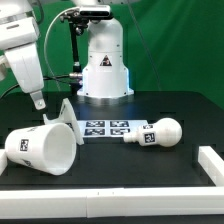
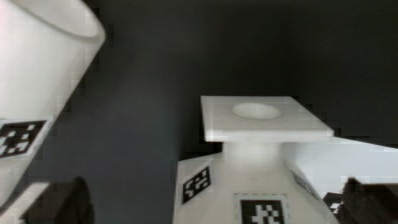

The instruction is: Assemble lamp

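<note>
We saw a black tabletop [image 1: 120, 178] carrying a large white tapered plastic shade [image 1: 42, 148] on its side, a small white flared base [image 1: 62, 113], the thin white marker board [image 1: 105, 127], a white stemmed bulb [image 1: 158, 134].

Shade [image 1: 45, 147], bulb [image 1: 160, 132], base [image 1: 62, 112]: white plastic, smooth, slight sheen. Table top [image 1: 130, 178]: flat black, matt. Robot pedestal [image 1: 104, 62], upper centre: glossy white shell.

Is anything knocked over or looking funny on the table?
Yes. The shade lies on its side at the exterior view's left, and the bulb lies flat at the exterior view's right, not standing. Nothing looks broken or spilled.
</note>
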Tool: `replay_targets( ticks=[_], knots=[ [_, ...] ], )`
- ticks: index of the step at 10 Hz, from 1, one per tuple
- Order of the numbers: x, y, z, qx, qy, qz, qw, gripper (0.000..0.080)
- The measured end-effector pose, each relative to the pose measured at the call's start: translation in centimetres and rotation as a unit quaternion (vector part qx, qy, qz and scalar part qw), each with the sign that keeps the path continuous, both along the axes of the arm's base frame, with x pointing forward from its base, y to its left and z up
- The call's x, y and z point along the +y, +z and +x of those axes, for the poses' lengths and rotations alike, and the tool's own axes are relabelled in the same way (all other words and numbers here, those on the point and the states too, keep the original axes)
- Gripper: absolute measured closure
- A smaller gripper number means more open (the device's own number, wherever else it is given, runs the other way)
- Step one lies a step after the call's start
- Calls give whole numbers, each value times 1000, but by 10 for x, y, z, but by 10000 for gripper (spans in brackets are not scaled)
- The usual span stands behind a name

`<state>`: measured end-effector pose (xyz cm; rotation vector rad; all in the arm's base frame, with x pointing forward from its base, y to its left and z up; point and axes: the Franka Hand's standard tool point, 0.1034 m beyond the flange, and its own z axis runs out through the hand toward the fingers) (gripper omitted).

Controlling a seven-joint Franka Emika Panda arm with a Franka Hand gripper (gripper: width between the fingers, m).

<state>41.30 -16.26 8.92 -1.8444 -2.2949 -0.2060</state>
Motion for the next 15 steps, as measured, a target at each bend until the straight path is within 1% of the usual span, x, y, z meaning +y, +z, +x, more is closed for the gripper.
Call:
replay_targets(
  ticks=[1, 2, 3, 4, 6, 8, 10, 13, 15],
  knots=[
    [2, -2, -3, 1, -3, 0, 1000, 100],
    [9, -10, -14, 8, -6, 0, 1000, 100],
    [15, -18, -20, 16, -5, 2, 1000, 100],
    [18, -24, -22, 22, -3, 3, 1000, 100],
    [21, -41, -30, 37, -1, 5, 999, 100],
    [22, -54, -36, 49, -4, 5, 999, 100],
    [24, -59, -38, 59, -18, 5, 998, 100],
    [24, -60, -39, 63, -35, 2, 997, 100],
    [23, -60, -39, 64, -38, 1, 997, 370]
  ],
)
